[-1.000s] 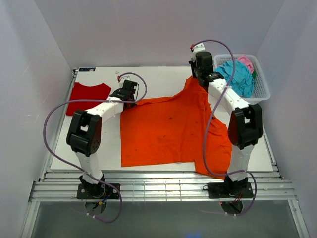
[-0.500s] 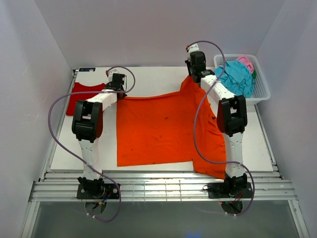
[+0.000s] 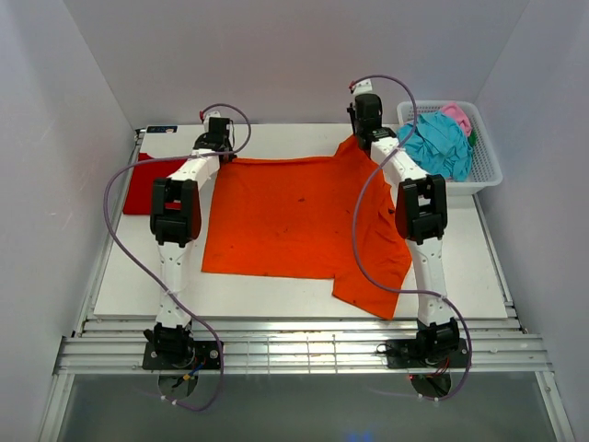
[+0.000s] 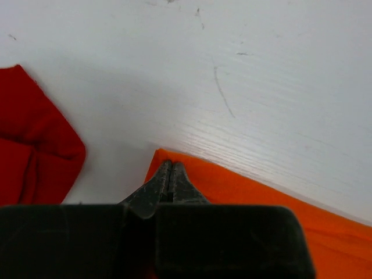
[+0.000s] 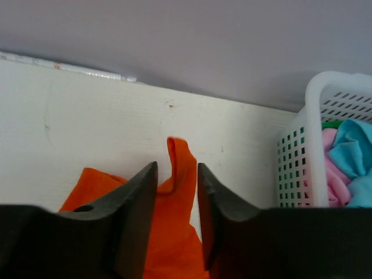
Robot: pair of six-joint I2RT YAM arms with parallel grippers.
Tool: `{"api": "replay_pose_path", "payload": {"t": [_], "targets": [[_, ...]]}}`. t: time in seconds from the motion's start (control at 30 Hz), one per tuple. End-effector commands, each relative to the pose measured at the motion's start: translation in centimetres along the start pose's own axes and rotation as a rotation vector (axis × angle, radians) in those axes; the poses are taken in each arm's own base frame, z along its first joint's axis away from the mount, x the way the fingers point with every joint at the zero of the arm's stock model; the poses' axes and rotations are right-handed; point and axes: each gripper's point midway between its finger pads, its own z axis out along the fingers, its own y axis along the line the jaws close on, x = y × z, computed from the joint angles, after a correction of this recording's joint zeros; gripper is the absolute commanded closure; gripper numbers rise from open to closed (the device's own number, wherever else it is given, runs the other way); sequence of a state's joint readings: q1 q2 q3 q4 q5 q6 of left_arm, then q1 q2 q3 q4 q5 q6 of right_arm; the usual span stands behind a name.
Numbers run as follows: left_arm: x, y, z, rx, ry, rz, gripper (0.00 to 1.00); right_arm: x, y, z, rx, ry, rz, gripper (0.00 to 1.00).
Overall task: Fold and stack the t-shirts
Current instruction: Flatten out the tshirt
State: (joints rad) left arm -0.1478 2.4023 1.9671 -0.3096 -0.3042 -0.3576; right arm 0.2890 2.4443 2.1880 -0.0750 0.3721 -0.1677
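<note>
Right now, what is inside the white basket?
The basket holds a crumpled teal t-shirt and a pink t-shirt, plus a green sliver. Anything beneath them is covered.

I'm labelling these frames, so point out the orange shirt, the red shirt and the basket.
orange shirt (image 3: 285, 216), top view, middle of the spread body.
red shirt (image 3: 138, 189), top view, its uncovered left half.
basket (image 5: 290, 168), right wrist view, its lattice side wall.
</note>
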Motion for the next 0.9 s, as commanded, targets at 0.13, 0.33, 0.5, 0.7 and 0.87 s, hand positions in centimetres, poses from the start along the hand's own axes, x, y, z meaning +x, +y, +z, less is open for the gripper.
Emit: {"api": "replay_pose_path", "payload": {"t": [0.13,0.33,0.5,0.7,0.87], "targets": [[-2.5,2.1,0.4,-0.058,-0.048,-0.009,0.21,0.5,-1.6,2.1,0.087,-0.033,0.008,0.34],[-8.8,2.2,-3.8,-0.058,-0.207,-0.053,0.05,-5.2,-3.9,-1.6,0.102,-0.149,0.056,0.31],[-8.9,1.5,-9.7,0.016,-0.213,-0.123,0.05,-6.3,-3.5,-5.7,0.037,-0.123,0.124,0.34],[2.1,0.9,-13.2,0.075,-0.024,-0.146,0.74,-0.5,-1.0,-10.3,-0.037,0.095,0.168,0.70],[9.1,-0.3,-14.4,0.108,0.102,-0.112,1.00,5.1,-0.4,-12.6,-0.032,0.213,0.183,0.92]]}}
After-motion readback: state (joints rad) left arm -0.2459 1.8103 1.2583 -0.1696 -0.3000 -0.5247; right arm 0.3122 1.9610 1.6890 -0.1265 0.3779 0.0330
